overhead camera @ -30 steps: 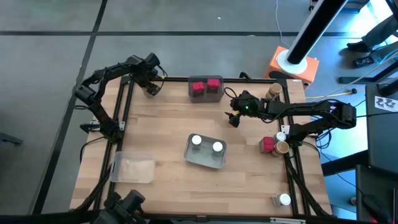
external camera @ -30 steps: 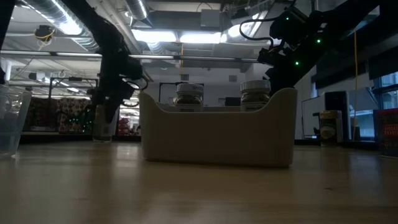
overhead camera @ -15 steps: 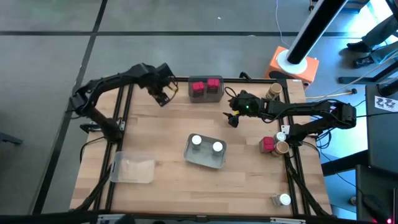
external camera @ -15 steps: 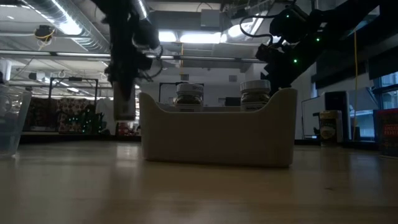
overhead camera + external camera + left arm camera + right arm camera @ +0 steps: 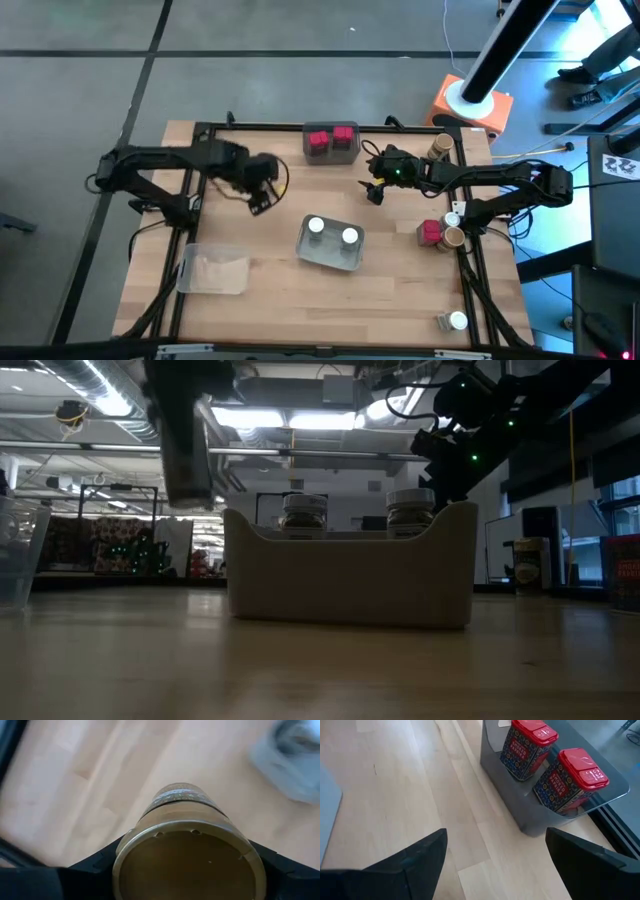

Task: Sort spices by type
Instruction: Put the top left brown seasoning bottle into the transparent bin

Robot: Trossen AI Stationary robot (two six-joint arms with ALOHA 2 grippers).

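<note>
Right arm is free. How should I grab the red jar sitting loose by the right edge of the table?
Judging from the high view, come straight down on the red jar and grip its blocky flat sides with the open right gripper. A tan-topped jar stands tight beside it, so place the fingers on the two faces away from that neighbour.

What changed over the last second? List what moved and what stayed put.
The left tool, shut on a tan-topped jar, swung from the table's far-left corner toward the middle, lifting the jar clear of the wood. The right tool stayed open, waiting beside the grey tray of red jars. The white-topped jars in their tray did not move.
</note>
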